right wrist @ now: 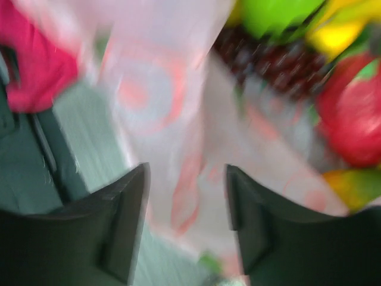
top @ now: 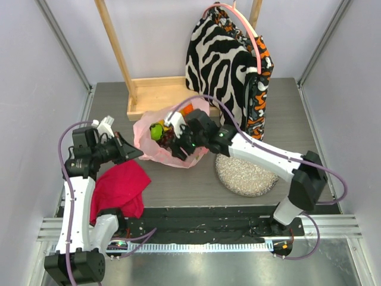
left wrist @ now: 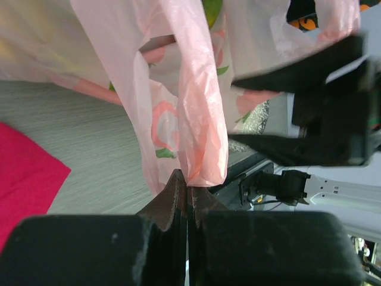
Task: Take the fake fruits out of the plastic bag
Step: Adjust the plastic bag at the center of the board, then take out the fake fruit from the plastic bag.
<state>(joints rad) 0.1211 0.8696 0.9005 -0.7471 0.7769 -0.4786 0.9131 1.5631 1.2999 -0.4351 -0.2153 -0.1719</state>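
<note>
The pink plastic bag point(top: 149, 140) lies mid-table with its mouth facing up. In that mouth show fake fruits: a green apple point(top: 156, 131), dark grapes point(top: 169, 139) and an orange one point(top: 187, 109). My left gripper point(top: 134, 154) is shut on a fold of the bag point(left wrist: 196, 119), its tips point(left wrist: 187, 183) pinching the film. My right gripper point(top: 178, 145) sits at the bag's mouth. In the blurred right wrist view it point(right wrist: 186, 208) is open over the bag film point(right wrist: 172, 119), nothing between its fingers. The apple point(right wrist: 274, 15), grapes point(right wrist: 268, 59) and a red fruit point(right wrist: 351, 119) lie just beyond.
A magenta-red cloth point(top: 122, 185) lies by the left arm. A silvery round plate point(top: 247, 176) sits under the right forearm. A wooden tray point(top: 158, 95) with upright posts stands at the back, and a zebra-patterned bag point(top: 217, 59) hangs at the back right.
</note>
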